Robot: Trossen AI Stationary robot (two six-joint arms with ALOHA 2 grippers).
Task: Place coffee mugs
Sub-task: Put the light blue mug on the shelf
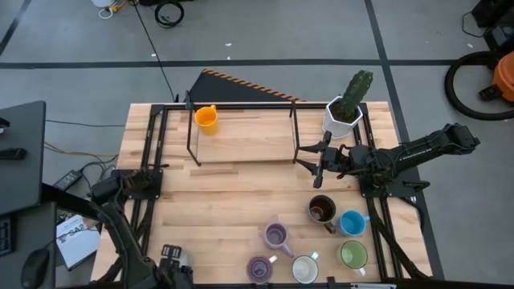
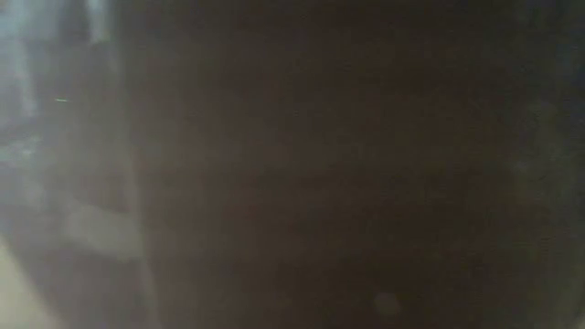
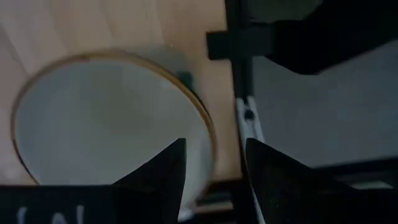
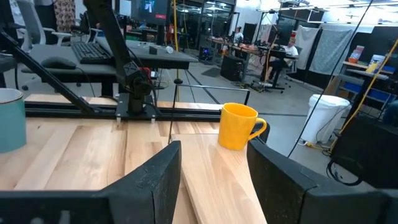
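My right gripper (image 1: 309, 160) is hanging over the middle-right of the desk (image 1: 241, 201), fingers apart with nothing between them. That arm reaches in from the right edge, stretched out nearly flat, pointing left toward the black metal rack (image 1: 241, 132). In my right wrist view the orange mug (image 4: 239, 126) stands upright on the wood straight ahead past the fingers; from above it's at the far back, by the rack's left post. The white pot with the cactus (image 1: 345, 112) is just behind the gripper.

My left gripper (image 1: 173, 261) is tucked down at the near left corner, arm folded up along the desk's left side. Its fingers are apart too, hovering over a white mug (image 3: 106, 121) that it looks straight down into.

The rest of the mugs are clustered near right: dark brown mug (image 1: 322, 210), blue mug (image 1: 352, 223), green mug (image 1: 352, 255), another white mug (image 1: 304, 269), and two purple mugs (image 1: 276, 235) (image 1: 259, 269). The low view is just dark blur.
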